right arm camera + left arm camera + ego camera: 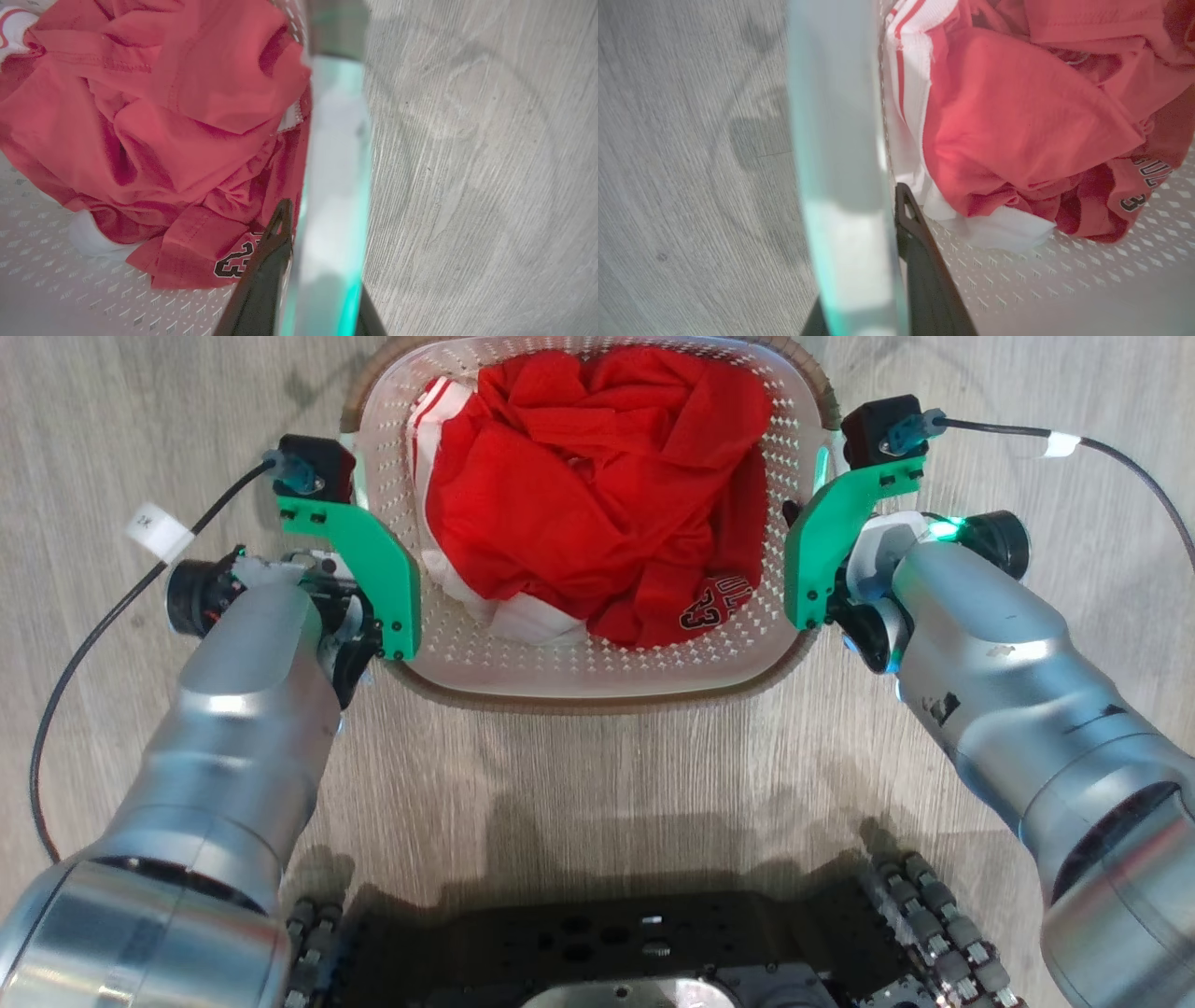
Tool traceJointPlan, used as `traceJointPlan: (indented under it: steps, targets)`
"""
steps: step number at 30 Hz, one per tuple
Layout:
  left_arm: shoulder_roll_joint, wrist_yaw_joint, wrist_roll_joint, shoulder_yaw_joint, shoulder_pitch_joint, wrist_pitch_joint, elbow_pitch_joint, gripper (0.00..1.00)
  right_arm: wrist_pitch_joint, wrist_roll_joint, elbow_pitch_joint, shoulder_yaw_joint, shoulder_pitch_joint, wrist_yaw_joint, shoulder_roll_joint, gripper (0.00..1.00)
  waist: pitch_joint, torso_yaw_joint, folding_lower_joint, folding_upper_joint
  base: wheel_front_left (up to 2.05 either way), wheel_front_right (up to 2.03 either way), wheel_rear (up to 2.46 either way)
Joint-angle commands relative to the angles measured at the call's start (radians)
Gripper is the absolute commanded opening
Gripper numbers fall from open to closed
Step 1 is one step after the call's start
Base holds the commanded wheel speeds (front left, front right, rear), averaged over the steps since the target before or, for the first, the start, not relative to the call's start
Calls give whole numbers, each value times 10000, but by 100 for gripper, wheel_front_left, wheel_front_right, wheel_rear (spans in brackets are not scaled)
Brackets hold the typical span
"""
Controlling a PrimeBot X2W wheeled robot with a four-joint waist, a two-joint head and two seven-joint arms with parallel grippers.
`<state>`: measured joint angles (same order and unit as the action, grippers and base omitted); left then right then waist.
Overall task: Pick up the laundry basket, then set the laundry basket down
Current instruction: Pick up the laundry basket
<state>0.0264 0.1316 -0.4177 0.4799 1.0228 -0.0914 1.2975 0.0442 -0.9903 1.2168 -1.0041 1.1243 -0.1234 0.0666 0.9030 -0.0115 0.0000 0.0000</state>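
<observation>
One laundry basket (597, 663), perhaps two garments (597, 485), two robot arms (233, 728) (1008, 663)

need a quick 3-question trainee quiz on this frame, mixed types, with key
1. True or false: the laundry basket is empty.
2. Where are the left claw and right claw clamped?
A) one on each side handle of the basket
B) both on the near rim
C) nowhere, both hang open above it
3. Fill in: the basket's woven-look rim is ___.
Key: 1 false, red and white clothes lie in it; 2 A; 3 brown.
</observation>
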Motion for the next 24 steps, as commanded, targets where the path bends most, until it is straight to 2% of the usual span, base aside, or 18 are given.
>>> traceJointPlan:
  steps: [1,11,24]
  targets:
    - [273,-10,-91,76,-394,-113,-67,0,31,-2,-42,-208,-458,-73,-164,0,-236,-9,0,0,0,0,0]
    - [249,-10,-798,630,-974,-807,-79,0,814,-131,283,-632,-869,-73,-164,0,-1550,150,0,0,0,0,0]
    - [253,-10,-1741,1560,-2235,-1777,-270,0,2126,-644,162,-1129,-2260,-73,-134,0,-4427,431,0,0,0,0,0]
